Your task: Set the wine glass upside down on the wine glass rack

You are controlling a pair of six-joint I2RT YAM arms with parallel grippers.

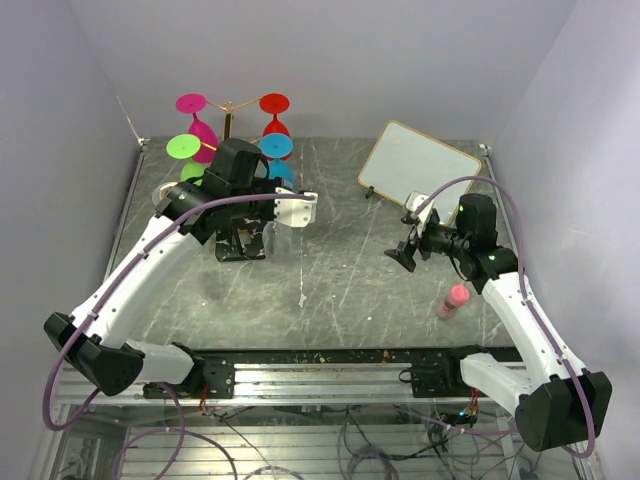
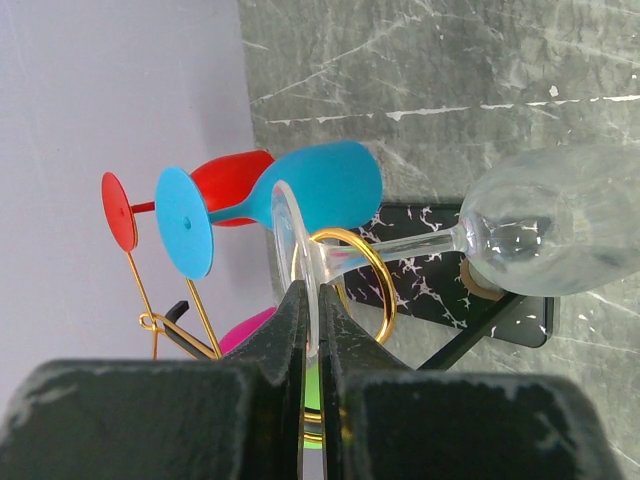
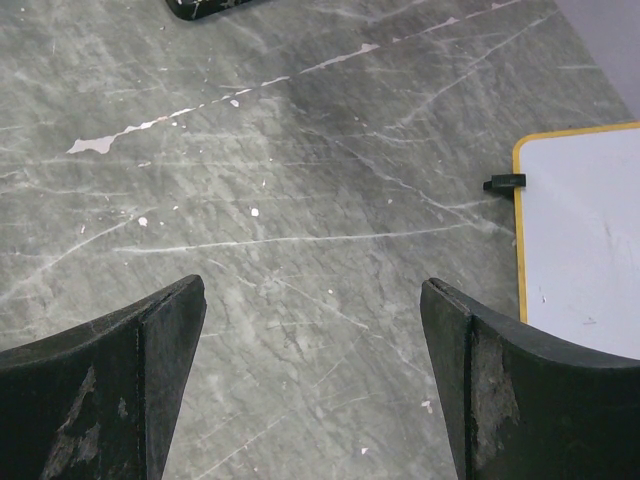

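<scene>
- Nearest: the right gripper (image 1: 405, 255) is held above the table (image 1: 340, 300), jaws spread wide, nothing between them. A small pink object (image 1: 453, 300) stands beside its arm.
- Farther in: the left gripper (image 2: 313, 300) is clamped tight on the foot rim of the clear wine glass (image 2: 545, 230). The glass is carried off the table, already inverted like its neighbours, bowl toward the black base (image 2: 440, 290).
- The stem is seen at a gold curled loop (image 2: 350, 234) of the wine glass rack (image 1: 228, 120). Whether it sits inside the loop cannot be told.
- Behind: a blue glass (image 2: 320, 190) and a red glass (image 2: 230, 185) are hung.
- Step judged: hanging in progress, release not yet made.
- Next, by judgement: the stem is to be slid home until the foot is borne by the loop, and only then are the jaws to be eased apart. The blue glass is to be kept clear of.
</scene>
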